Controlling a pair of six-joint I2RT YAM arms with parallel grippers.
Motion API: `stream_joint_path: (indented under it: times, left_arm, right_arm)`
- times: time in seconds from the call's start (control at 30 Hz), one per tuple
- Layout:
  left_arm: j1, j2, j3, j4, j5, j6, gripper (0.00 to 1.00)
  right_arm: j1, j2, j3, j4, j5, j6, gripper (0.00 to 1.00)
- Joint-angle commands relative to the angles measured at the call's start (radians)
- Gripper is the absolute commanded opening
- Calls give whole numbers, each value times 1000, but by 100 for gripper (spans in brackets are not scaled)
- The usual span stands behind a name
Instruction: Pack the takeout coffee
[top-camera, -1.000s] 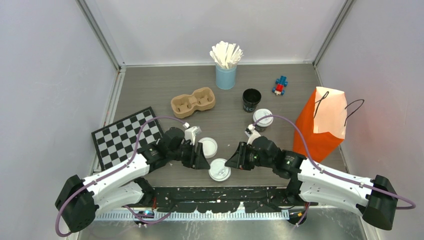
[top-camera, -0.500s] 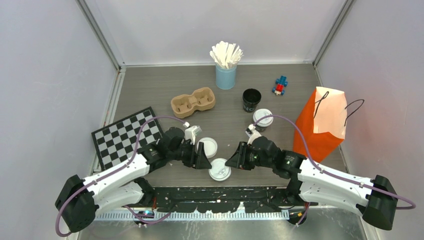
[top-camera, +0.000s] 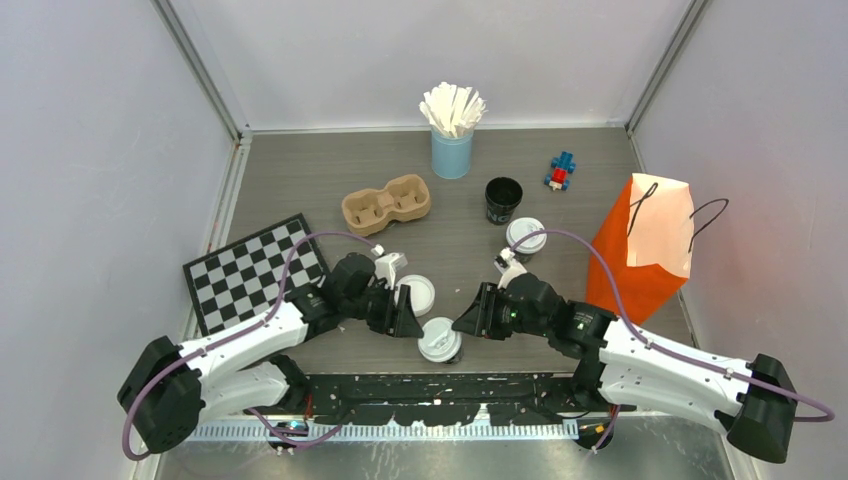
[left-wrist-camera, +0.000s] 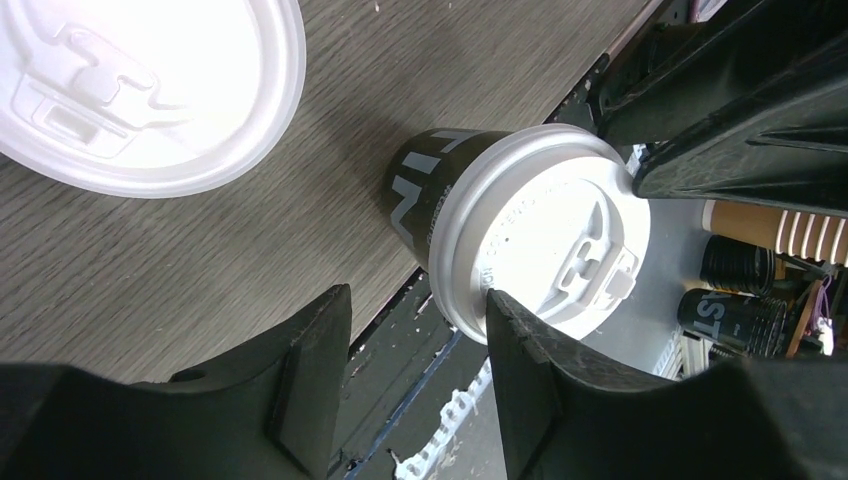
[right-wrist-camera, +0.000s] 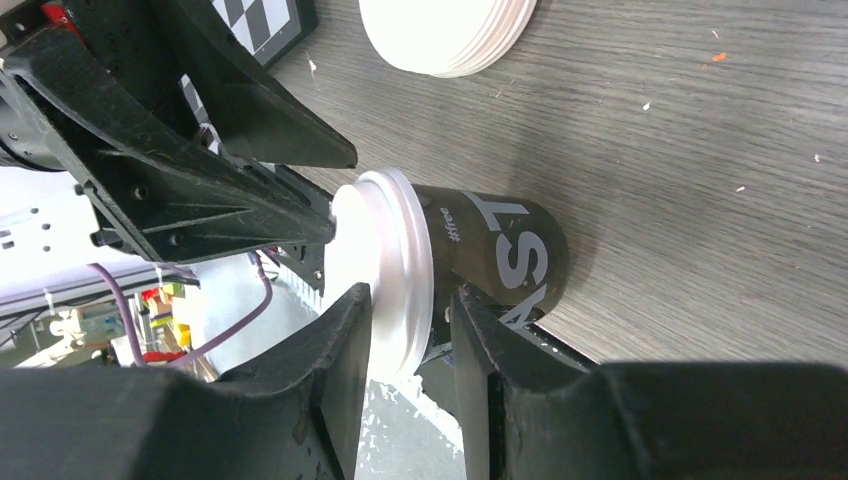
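Cup (top-camera: 440, 341) upright at near edge of worktop (top-camera: 300, 180), between my two grippers. Right gripper (right-wrist-camera: 410, 300) nearer, narrow jaws astride lid (right-wrist-camera: 385, 240) rim; whether pinching, cannot tell. Left gripper (left-wrist-camera: 415, 300) half open, cup just ahead, nothing held.

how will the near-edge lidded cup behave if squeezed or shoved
The cup looks like paper, so a hard squeeze probably dents it. At the table edge, a shove may tip it off. Its lid might pop loose.

Robot lab cell — blank grey walls (top-camera: 90, 150), alu corner posts (top-camera: 200, 70), bench-mounted arms (top-camera: 250, 345).
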Motion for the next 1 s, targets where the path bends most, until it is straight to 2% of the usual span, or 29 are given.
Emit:
stream_joint_path:
  times: [0.0,0.13,0.37,0.5,0.97]
  left_arm:
    - [2,6,21,27,-10,31,53]
    - [2,15,20,51,2,21,53]
    - [1,48,25,116,38,1,53]
    - [1,59,21,146,46,-13,53]
    - [-13,-8,-13,180,56,-69,54]
  right_arm:
    - [3,-28,50,-17,44,-21,41]
    - [4,-58,49,-32,53,-26,47]
    - [4,-54,13,21,23,-16,48]
    - [5,-46,-29,68,2,10,42]
    - [6,-146,-130,96,3,50,38]
